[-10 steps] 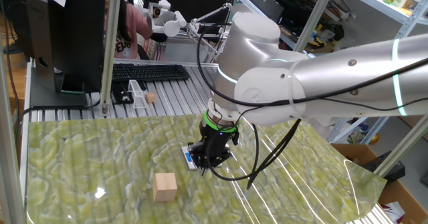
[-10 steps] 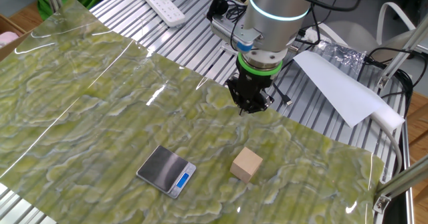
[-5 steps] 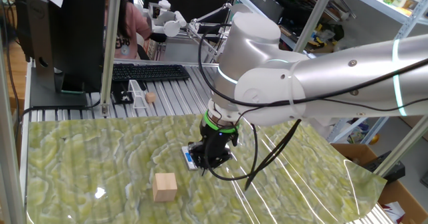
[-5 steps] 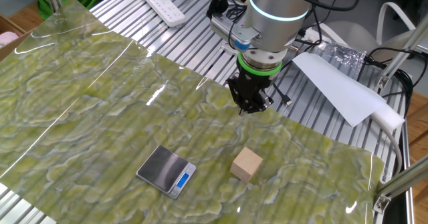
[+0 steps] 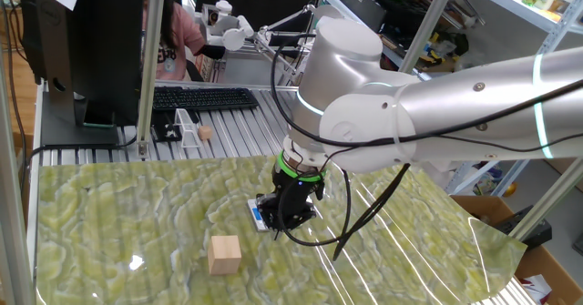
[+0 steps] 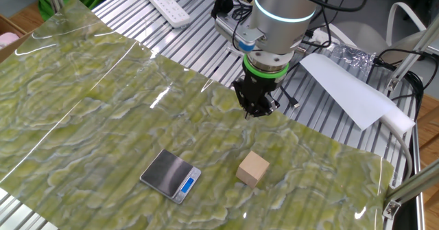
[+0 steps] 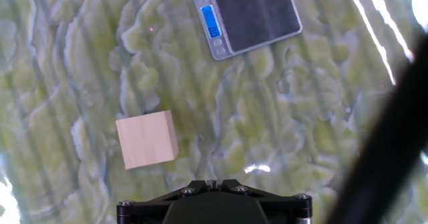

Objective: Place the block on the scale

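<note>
So basically nothing's done yet. The small light-tan wooden cube block point(image 6: 253, 169) is sitting untouched on the green marbled mat covering the counter point(image 6: 82, 113), below the black two-finger claw point(image 6: 258, 110) and slightly off to one side of it. The flat rectangular pocket scale point(image 6: 171, 175), silver-grey plate with a blue display strip, is lying further out from the claw, apart from the block, with nothing on its plate. The claw is hanging above the mat carrying nothing; its fingers are looking bunched close together, though I honestly can't tell if they're fully pressed shut. Everything's left, I'd say: drop onto the block, grab it, carry it over, set it down.

Room-wise it's looking easy. Open mat all around both items, and the mat's edge and ribbed metal strip are sitting behind the claw, away from that path.
</note>
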Robot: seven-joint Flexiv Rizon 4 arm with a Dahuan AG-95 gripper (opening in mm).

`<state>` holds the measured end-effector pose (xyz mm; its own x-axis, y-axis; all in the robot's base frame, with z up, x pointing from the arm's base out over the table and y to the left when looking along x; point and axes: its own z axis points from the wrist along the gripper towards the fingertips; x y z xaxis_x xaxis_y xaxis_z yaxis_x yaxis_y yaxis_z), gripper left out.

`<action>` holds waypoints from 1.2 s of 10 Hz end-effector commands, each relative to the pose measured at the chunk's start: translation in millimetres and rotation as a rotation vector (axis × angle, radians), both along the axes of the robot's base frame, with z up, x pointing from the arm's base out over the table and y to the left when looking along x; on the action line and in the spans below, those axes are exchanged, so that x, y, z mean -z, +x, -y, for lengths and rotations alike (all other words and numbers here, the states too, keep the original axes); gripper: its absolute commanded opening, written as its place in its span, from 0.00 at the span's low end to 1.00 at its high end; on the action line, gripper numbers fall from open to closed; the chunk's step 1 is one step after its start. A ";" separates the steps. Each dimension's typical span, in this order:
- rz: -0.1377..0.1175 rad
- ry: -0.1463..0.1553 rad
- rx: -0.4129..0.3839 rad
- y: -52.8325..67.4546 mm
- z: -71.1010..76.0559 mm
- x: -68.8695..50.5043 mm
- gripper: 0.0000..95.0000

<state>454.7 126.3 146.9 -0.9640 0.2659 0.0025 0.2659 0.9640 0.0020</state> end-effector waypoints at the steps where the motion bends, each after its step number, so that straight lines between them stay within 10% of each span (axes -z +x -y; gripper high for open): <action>1: -0.003 -0.004 -0.029 0.9 -0.6 0.6 0.00; 12: -0.005 -0.005 -0.069 0.9 -0.6 0.6 0.00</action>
